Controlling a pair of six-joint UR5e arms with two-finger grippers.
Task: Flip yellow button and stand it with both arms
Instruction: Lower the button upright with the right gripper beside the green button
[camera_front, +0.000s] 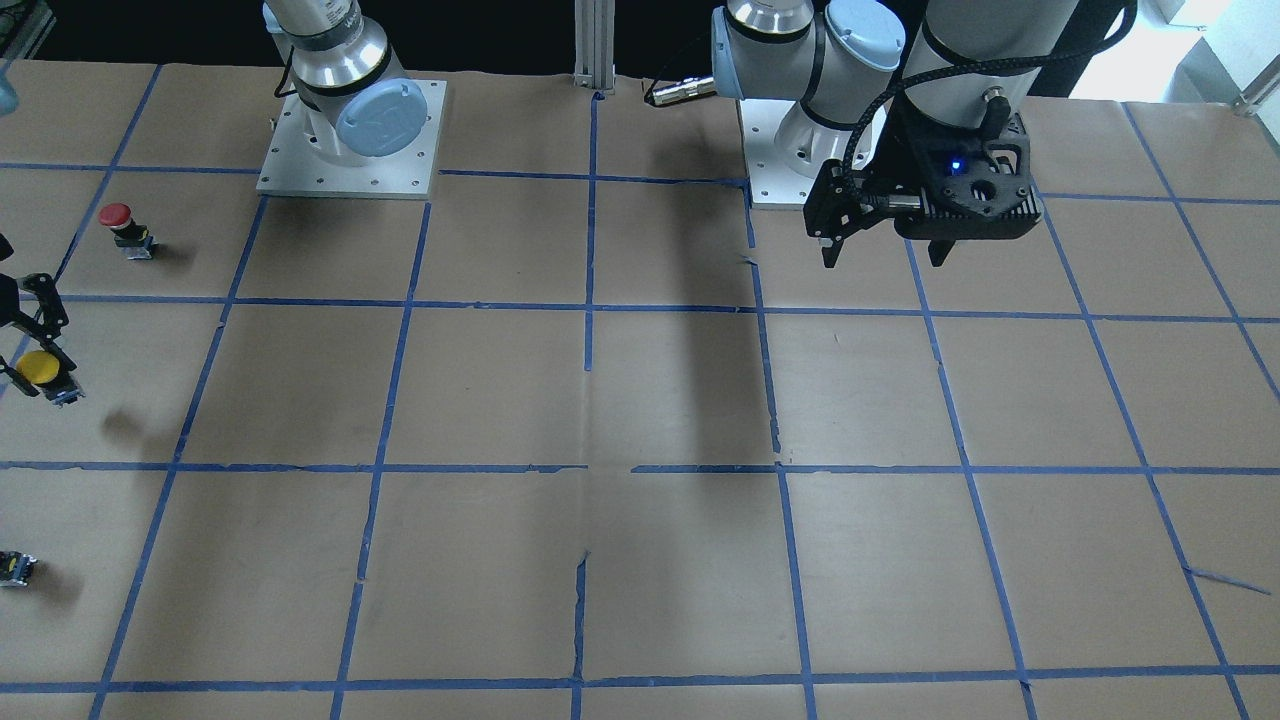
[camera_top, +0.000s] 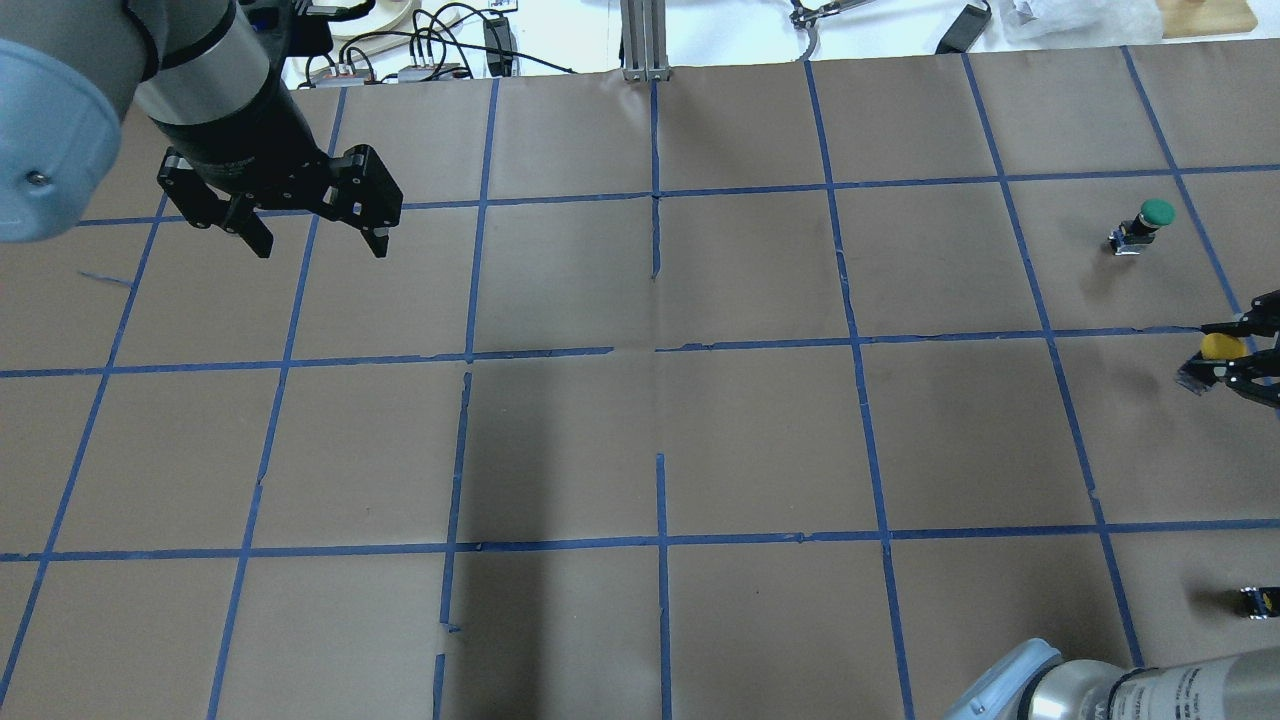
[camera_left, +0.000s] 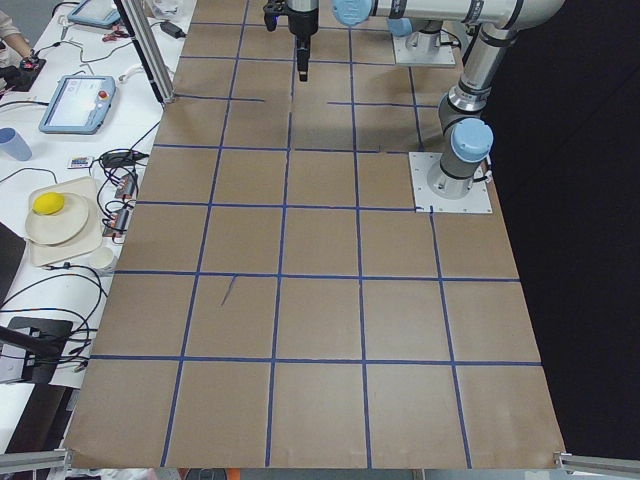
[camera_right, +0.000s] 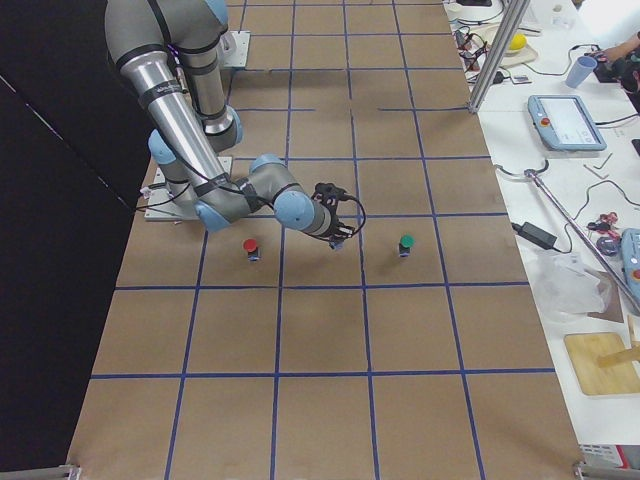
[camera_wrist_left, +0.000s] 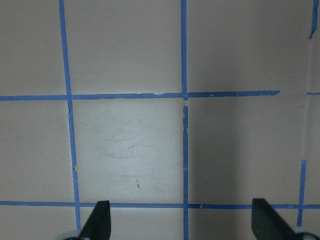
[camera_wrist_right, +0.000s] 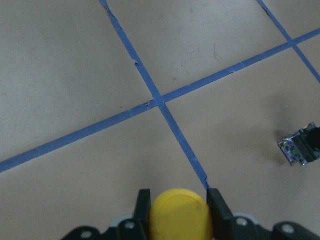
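Yellow button (camera_wrist_right: 180, 216) sits pinched inside the right claw (camera_wrist_right: 179, 201).

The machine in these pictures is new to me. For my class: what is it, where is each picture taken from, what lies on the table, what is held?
It is a two-armed robot bolted to a table taped into blue squares. Four pictures come from fixed cameras: across the table, above it, and at each table end. Two come from cameras on the wrists. The right gripper is shut on the yellow button. The left gripper hangs open and empty. On the table are a red button, a green button and a small dark block.
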